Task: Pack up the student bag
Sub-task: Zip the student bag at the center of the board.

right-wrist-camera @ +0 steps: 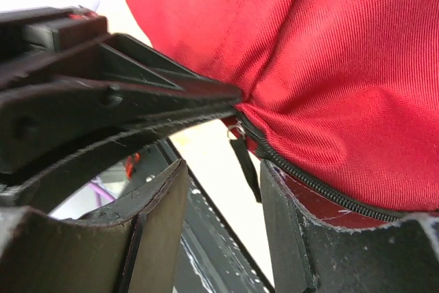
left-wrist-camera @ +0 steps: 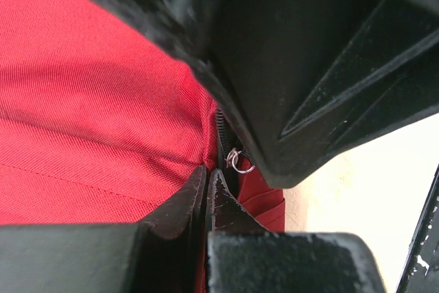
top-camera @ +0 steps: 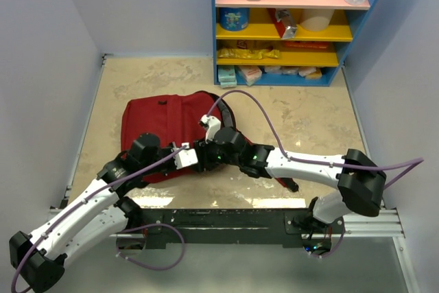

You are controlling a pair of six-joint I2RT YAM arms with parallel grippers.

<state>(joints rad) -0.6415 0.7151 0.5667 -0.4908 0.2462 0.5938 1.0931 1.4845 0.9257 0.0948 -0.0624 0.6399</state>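
The student bag point(top-camera: 161, 125) lies flat on the table point(top-camera: 309, 121). The left gripper point(left-wrist-camera: 207, 193) pinches its fabric beside the zipper pull point(right-wrist-camera: 247, 166) (likely as an anchor); the right gripper point(right-wrist-camera: 221, 176) straddles that pull, fingers parted.

Overall light: bright, even, from above; top view sharp throughout.
Shadows: soft dark patch on the bench point(top-camera: 302, 121) along the near edge of the student bag point(top-camera: 161, 125).
Left wrist view: bag weave crisp; left claw point(left-wrist-camera: 208, 178) dark, soft-edged; bench right of the bag washed pale.
Right wrist view: weave sharp; corner up-left of the bag blown white; below the bag blurred.
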